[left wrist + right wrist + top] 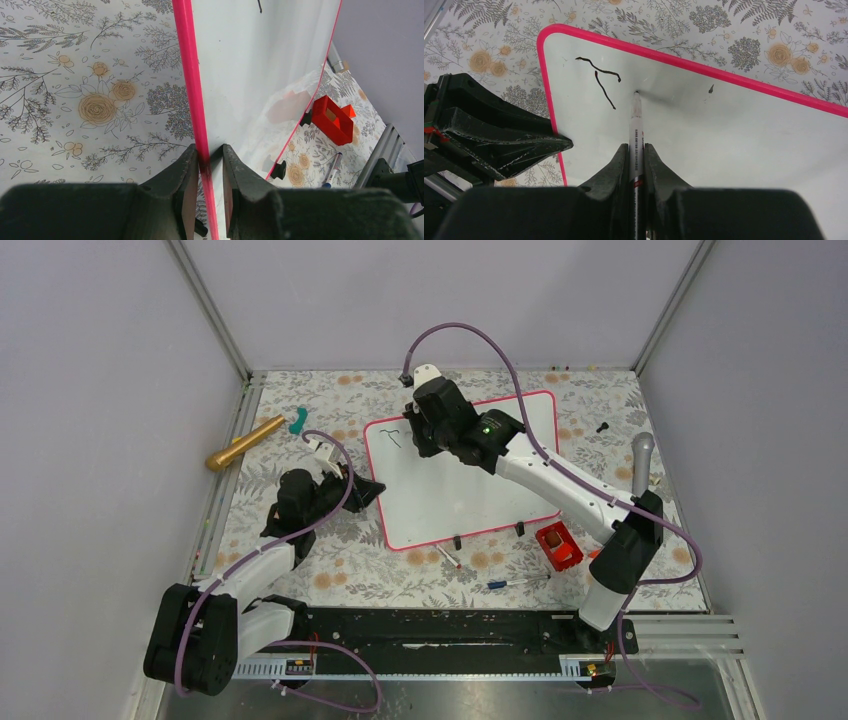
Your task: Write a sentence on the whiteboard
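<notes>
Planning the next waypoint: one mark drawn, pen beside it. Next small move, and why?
Probably drag the marker into the next letter's first stroke. Its tip appears to rest on the whiteboard just right of the lone T-like mark, the right end effector grips it, and the left end effector clamps the frame.

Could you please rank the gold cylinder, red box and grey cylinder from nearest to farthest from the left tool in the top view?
1. The gold cylinder, to the left of the left tool.
2. The red box, beyond the near right corner of the whiteboard.
3. The grey cylinder, far right.
</notes>
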You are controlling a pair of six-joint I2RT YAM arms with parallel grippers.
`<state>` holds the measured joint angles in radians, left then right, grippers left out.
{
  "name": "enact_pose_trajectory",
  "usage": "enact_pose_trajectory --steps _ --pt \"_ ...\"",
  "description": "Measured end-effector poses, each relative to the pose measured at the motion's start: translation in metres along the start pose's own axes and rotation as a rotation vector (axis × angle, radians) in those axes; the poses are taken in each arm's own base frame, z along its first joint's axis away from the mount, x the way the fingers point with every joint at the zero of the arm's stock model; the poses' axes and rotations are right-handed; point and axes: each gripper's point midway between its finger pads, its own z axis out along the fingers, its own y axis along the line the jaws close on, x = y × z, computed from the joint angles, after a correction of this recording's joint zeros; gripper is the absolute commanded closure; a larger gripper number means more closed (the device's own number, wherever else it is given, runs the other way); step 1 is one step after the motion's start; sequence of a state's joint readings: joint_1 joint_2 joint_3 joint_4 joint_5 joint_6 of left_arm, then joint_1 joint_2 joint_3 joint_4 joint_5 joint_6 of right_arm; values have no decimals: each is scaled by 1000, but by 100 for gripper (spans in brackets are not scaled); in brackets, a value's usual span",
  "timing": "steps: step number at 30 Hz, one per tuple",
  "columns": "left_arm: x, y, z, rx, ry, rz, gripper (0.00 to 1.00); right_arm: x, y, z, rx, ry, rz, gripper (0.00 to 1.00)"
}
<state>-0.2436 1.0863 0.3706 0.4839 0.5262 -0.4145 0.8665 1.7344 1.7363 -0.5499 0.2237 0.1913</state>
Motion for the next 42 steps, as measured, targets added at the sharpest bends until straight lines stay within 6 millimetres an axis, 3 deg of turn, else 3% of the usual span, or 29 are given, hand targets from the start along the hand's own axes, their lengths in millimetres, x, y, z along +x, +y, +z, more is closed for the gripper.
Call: enact_pose_trajectory --steps 17,42 --pt "0 0 0 -3 -1 1 100 -5 -2 -14 -4 -19 4 100" --pt "1 0 1 -5 0 5 100 -4 -1 -9 -1 -4 0 100"
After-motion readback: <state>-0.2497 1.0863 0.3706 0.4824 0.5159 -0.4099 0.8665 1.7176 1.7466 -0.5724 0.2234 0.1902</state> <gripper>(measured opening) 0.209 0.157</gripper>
